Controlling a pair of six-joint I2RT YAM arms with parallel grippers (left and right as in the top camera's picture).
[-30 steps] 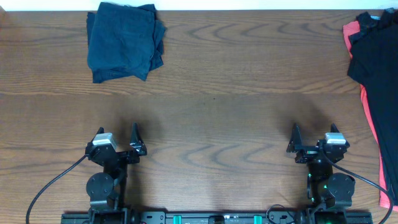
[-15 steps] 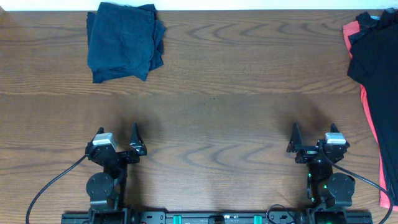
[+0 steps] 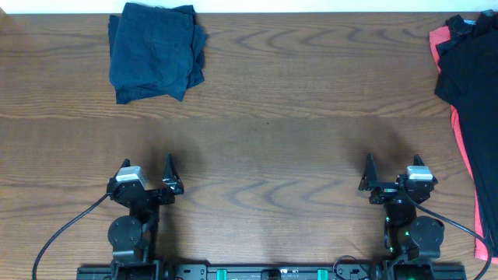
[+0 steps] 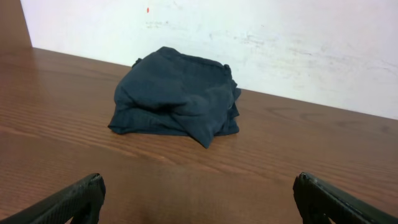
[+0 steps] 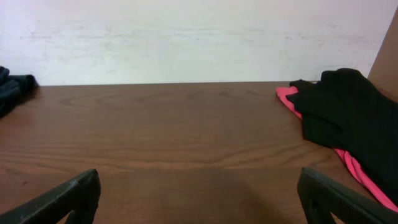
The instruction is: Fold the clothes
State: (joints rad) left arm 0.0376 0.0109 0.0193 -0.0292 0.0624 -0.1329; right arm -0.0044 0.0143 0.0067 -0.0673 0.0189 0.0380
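Overhead: idling at bottom with left gripper [image 3: 146,167] and right gripper [image 3: 394,166] gaping wide, empty. Leaving folded navy shirt [image 3: 156,50] upper left alone; probably needing to reach for black-and-coral pile [image 3: 469,82], right edge.

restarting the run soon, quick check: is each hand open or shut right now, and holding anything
Left hand: open, holding nothing.
Right hand: open, holding nothing.

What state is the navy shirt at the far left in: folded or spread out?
Folded, though loosely. The navy shirt lies as a compact bundle with layered edges, not spread flat.
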